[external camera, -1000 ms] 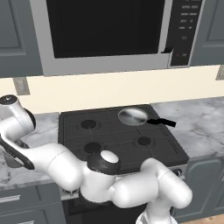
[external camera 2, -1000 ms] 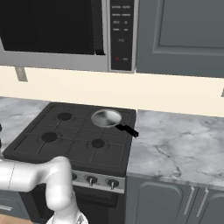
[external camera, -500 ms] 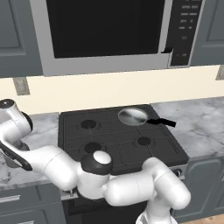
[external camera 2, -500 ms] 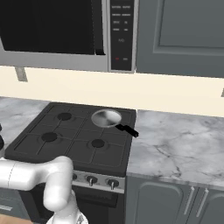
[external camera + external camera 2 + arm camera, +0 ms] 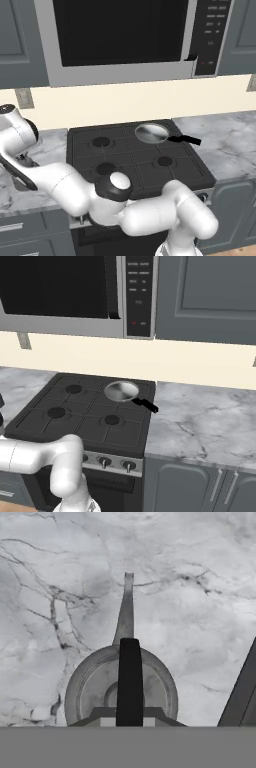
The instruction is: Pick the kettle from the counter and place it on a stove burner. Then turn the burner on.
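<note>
Lifting the kettle (image 5: 121, 694) off the counter (image 5: 200, 612).
Kettle lifted; gripper's grasp is on the handle; stove burner (image 5: 106, 168) placement and ignition remain.

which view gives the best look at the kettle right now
The hand view: it looks straight down on the kettle, its black handle running up the middle and its spout pointing away over the marble counter. In the left base view the arm's white links cover that spot; the right base view gives no clear sight of it.
</note>
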You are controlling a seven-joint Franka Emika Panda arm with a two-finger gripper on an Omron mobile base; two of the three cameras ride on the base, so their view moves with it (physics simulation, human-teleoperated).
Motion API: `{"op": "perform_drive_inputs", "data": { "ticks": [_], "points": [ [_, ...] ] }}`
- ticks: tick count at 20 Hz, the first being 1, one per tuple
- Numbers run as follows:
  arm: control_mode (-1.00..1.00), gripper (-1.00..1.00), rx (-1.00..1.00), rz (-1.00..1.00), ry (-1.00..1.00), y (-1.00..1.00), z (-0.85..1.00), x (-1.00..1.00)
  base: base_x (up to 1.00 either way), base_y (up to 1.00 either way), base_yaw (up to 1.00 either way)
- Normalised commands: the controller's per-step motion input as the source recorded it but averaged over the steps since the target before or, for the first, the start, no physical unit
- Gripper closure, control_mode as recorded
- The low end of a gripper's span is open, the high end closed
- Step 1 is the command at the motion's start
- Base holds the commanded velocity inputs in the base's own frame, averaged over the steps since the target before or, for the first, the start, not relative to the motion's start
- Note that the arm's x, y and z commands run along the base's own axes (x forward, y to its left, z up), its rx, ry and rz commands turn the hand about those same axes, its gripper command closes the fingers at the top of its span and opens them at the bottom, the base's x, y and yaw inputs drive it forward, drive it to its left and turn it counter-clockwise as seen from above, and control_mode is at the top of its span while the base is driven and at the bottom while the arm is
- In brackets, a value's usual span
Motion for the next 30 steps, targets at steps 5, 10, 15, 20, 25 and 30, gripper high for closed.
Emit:
{"op": "perform_drive_inputs", "data": {
  "ticks": [5, 10, 15, 20, 25, 30],
  "points": [
    [-1.00, 1.00, 0.00, -0.20, -0.06, -0.85, 0.08, -0.34, 0.00, 0.00, 0.00],
    [-1.00, 1.00, 0.04, -0.15, -0.12, -0.43, 0.54, -0.13, 0.00, 0.00, 0.00],
    [-1.00, 1.00, 0.08, -0.12, -0.11, -0.48, 0.43, -0.26, 0.00, 0.00, 0.00],
    [-1.00, 1.00, 0.09, -0.11, -0.02, -0.55, 0.38, -0.17, 0.00, 0.00, 0.00],
    [-1.00, 1.00, 0.05, -0.11, 0.00, -0.61, 0.17, -0.01, 0.00, 0.00, 0.00],
    [-1.00, 1.00, 0.00, -0.12, 0.00, -0.55, 0.01, 0.00, 0.00, 0.00, 0.00]
  ]
}}
